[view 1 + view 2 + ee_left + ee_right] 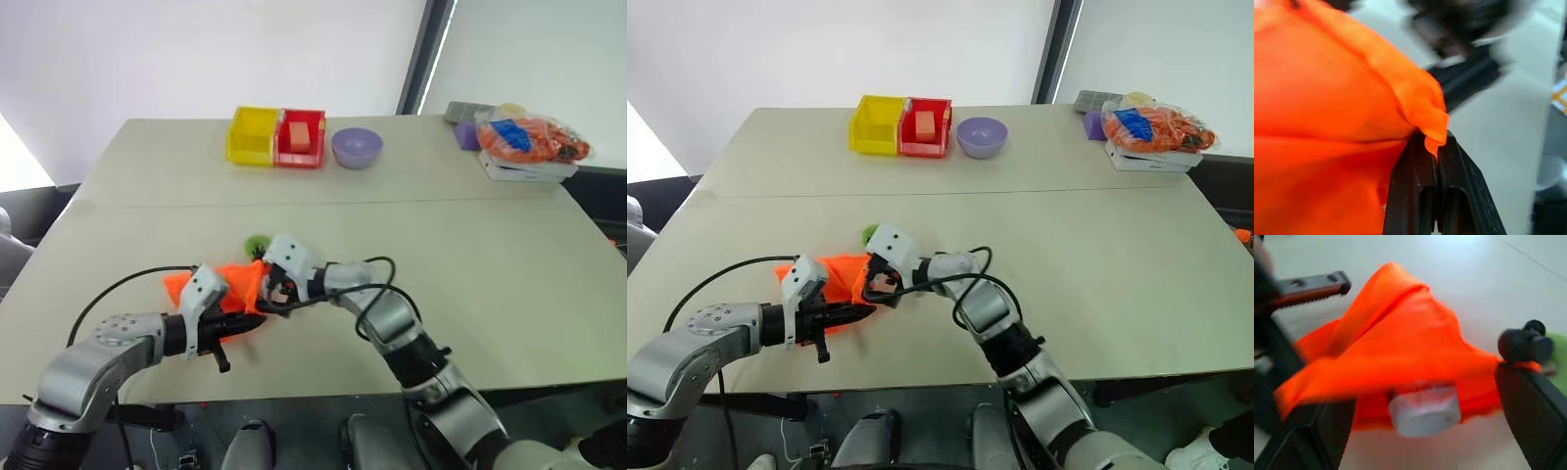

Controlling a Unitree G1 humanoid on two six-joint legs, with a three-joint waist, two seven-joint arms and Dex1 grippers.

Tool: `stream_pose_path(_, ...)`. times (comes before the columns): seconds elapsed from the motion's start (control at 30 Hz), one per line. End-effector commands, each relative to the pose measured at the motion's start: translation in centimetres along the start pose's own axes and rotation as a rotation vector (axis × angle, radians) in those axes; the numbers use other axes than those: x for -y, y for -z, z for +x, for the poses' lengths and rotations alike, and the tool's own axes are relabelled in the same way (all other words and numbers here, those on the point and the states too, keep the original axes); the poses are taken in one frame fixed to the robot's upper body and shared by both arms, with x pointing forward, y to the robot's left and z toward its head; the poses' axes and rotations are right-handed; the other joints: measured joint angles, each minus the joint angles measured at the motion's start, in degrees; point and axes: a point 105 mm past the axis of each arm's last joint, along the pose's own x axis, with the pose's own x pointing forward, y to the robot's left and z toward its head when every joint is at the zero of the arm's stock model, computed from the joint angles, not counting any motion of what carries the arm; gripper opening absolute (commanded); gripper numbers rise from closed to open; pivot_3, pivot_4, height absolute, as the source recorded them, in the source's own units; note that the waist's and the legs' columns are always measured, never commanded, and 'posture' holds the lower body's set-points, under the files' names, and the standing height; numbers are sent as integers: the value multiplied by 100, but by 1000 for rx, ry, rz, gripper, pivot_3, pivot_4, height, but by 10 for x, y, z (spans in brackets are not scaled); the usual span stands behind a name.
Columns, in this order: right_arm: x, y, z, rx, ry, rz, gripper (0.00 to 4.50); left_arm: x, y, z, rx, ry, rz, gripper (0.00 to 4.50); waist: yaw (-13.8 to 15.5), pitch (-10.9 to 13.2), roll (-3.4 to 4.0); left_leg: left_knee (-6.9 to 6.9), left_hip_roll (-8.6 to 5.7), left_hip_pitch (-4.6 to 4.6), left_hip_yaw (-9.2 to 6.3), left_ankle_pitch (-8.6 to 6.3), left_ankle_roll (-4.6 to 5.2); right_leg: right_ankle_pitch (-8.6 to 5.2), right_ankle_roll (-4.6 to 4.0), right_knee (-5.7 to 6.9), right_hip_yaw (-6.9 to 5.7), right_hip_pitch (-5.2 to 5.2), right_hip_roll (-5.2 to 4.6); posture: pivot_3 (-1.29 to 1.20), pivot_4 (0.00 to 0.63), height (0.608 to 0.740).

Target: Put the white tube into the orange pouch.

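On a pale surface (470, 255), two robot arms meet over an orange pouch (235, 284) near the front edge. The left gripper (257, 321) has its black fingers (1422, 191) pressed together, clamped on a fold of the pouch's fabric at its rim, as the left wrist view shows; the cloth bunches up just above the fingertips. The right gripper (1415, 396) reaches in from the other side with its fingers (1535, 416) standing wide apart, one on each side of the pouch. Between them, in the right wrist view, the white tube (1424, 409) sits end-on at the pouch's mouth, its round white end facing the camera and orange fabric draped over it; it touches neither finger. How far it is inside cannot be told. A green ring (257, 242) lies just behind the pouch. Along the far edge stand a yellow bin (252, 135), a red bin (301, 138) and a purple bowl (356, 147), with a clear bag (532, 138) of orange and blue items at the far right corner.
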Motion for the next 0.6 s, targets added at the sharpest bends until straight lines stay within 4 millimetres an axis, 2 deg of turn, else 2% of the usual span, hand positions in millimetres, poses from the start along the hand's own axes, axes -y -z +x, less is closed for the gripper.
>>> stream_pose_path(0.03,-8,-6,-18,38,-38,8,4435,-8,-11,-7,54,-54,42,0,0,0,0,1,0,1,0,0,0,0,0,0,0,1,0,0,150,740)
stream_pose_path(0.23,-5,-2,-38,29,-18,10,4435,-11,-1,-7,40,-54,15,0,-11,-4,-6,3,0,4,0,0,0,2,-4,-1,0,0,-1,0,150,740)
stream_pose_path(0.43,30,-4,-53,26,121,32,4435,-14,4,-14,17,-42,-4,0,-2,-4,-6,2,0,3,0,0,0,3,-6,-3,0,-4,0,0,150,740)
stream_pose_path(0.53,54,-15,-56,61,205,77,4500,-6,2,-16,25,10,-23,904,-8,-4,-6,3,0,3,1,0,0,3,-7,-6,0,-20,-1,0,150,740)
stream_pose_path(0.6,65,-21,-55,78,242,101,4500,-6,0,-16,33,11,-17,1814,-5,-4,-6,3,0,2,1,0,0,5,-10,-6,0,-16,-1,0,150,740)
